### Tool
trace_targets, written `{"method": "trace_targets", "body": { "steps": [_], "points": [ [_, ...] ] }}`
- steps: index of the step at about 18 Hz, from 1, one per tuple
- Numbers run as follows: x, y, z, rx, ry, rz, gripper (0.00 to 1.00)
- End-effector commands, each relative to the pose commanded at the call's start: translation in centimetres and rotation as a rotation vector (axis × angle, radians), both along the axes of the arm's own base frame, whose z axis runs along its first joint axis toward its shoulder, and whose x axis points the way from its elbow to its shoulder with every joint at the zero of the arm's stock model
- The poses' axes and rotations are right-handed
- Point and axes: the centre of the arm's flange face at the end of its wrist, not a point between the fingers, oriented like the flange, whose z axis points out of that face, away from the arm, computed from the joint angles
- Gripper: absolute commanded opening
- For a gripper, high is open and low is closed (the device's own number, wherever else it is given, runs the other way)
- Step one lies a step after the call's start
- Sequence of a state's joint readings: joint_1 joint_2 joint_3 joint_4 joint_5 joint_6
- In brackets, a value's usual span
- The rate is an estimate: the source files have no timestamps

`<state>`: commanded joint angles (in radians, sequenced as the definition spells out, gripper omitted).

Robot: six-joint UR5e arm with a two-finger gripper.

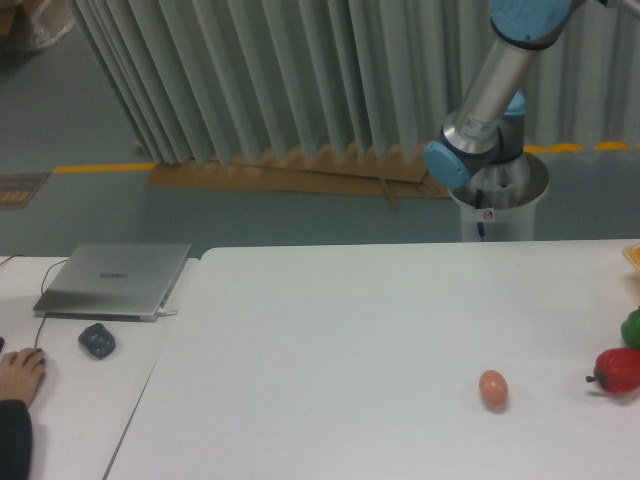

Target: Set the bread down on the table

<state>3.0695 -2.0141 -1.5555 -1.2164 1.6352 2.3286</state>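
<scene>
the robot arm (487,95) enters from the top right corner; only its silver link and blue-capped joints above the round metal base (498,200) behind the table are in frame. the gripper is outside the frame, so it cannot be determined whether it is released, clenched or grasping anything.

the bread cannot be identified with certainty. a small yellow-tan sliver (632,256) is cut off by the right edge of the frame, at the far right of the table (330,340); too little of it shows to tell what it is.

on the white table, an orange-brown egg (492,388) lies alone on the right half, toward the front. a red fruit-like object (618,370) rests at the right edge, near the egg but apart from it, with a green object (631,328) just behind it, partly cut off by the frame.

on the adjoining desk (70,400) to the left, a closed silver laptop (115,280) lies flat. a dark mouse (96,340) sits just in front of it. a person's hand (20,374) rests on the desk at the left edge, near the mouse but not touching it.

a pleated grey curtain (250,80) hangs behind the scene.
</scene>
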Motion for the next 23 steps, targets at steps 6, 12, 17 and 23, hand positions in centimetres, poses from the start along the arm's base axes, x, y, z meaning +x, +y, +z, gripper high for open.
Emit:
{"method": "trace_targets", "body": {
  "steps": [6, 12, 17, 23],
  "points": [
    [0.0, -0.4, 0.8, -0.037, 0.007, -0.004, 0.40],
    [0.5, 0.1, 2.3, -0.054, 0.017, -0.010, 0.39],
    [2.0, 1.0, 5.8, -0.050, -0.047, 0.015, 0.40],
    [4.9, 2.5, 8.8, 0.006, -0.110, 0.115, 0.39]
  ]
}}
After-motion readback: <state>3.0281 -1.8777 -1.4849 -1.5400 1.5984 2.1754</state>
